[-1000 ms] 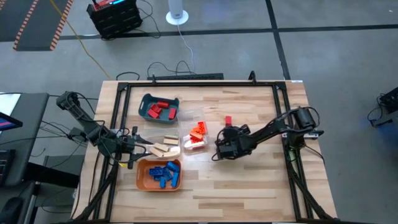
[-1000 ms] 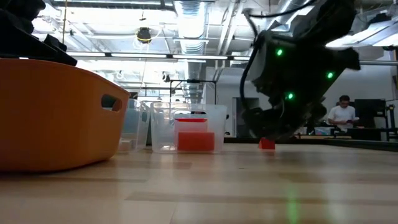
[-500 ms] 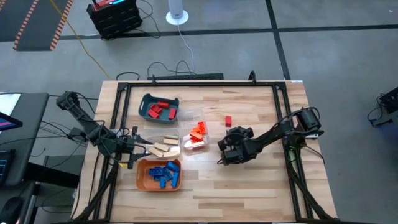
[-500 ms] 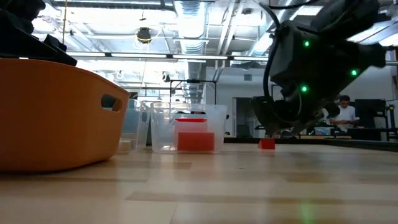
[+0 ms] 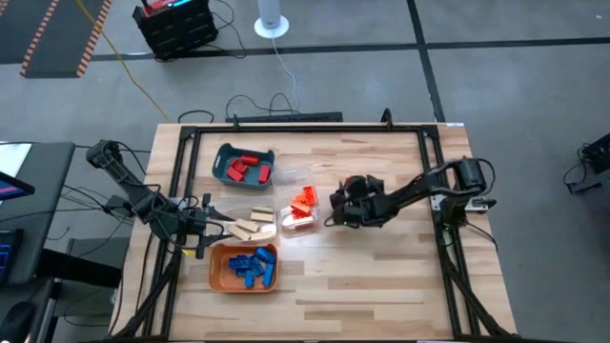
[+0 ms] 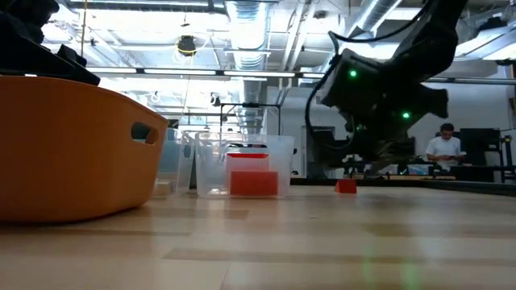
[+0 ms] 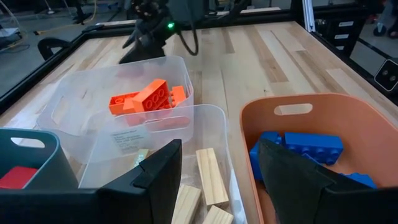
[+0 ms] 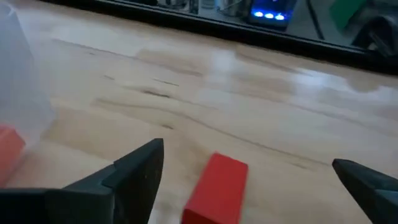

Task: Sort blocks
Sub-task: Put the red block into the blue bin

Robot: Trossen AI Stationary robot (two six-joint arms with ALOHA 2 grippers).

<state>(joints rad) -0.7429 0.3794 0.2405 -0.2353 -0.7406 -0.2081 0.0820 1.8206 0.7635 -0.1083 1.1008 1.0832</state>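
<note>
1. A single red block lies loose on the bare wooden table, out in the open to the right of the clear trays.
2. In the right wrist view the red block lies flat, its long axis running away from the camera and tilted slightly toward the far side of the table.
3. The right gripper hangs just over the red block with its fingers spread wide; the block sits between them, untouched by either.
4. In the high view the right arm reaches in from the table's right edge and its gripper covers the red block, just right of the clear tray of orange blocks.
5. From table height the red block shows as a small red piece resting on the wood below the dark gripper.
6. The left gripper waits at the left side, poised over the clear tray of tan wooden blocks. Its fingers stand apart and grip nothing.
7. The tan blocks lie in a loose pile, mostly running left to right across the table.
8. The blue blocks fill the orange tray near the front edge, pointing in mixed directions.
9. More red blocks lie in the teal tray toward the back left, jumbled at angles.
10. The orange blocks sit heaped in their clear tray, the topmost one tilted.
</note>
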